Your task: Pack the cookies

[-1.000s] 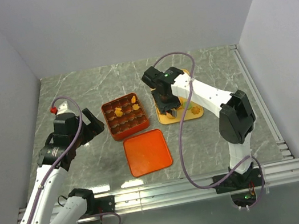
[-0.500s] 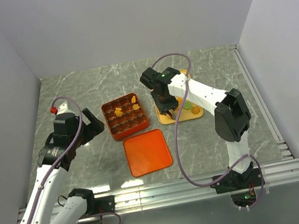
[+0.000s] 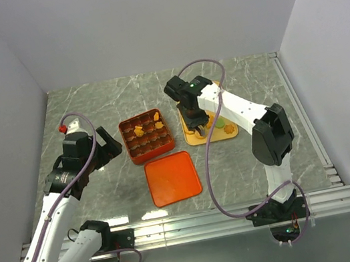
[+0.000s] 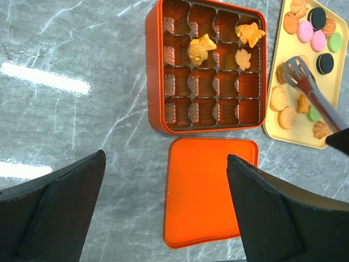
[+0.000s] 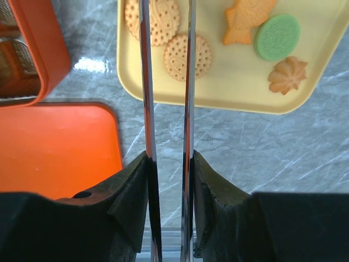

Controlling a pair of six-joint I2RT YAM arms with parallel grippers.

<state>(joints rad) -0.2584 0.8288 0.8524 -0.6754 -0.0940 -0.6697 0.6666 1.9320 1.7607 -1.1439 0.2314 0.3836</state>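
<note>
Mostly orange-tan, the cookies [image 4: 278, 98] are small dotted rounds, fish shapes and a swirled flower, with a few pink, green and black discs among them. Most lie on a yellow tray [image 5: 229, 76] directly under and ahead of the right claw [image 5: 168, 164]. That claw is clamped on a pair of metal tongs [image 4: 297, 71], whose two blades stand slightly apart and run across two round biscuits at the tray's near edge. Whether the tips hold one, I cannot tell.

Three more orange cookies sit in far cells of the orange-red gridded box [image 4: 155, 82], just left of the right claw and ahead of the left claw [image 4: 165, 158]. The left claw is spread wide and holds nothing, with the flat lid [image 4: 207, 191] to its right.

Against a second ago, the right arm's elbow sits a little further left, while its claw remains over the same side of the tray. The left arm, box and lid have not moved.
</note>
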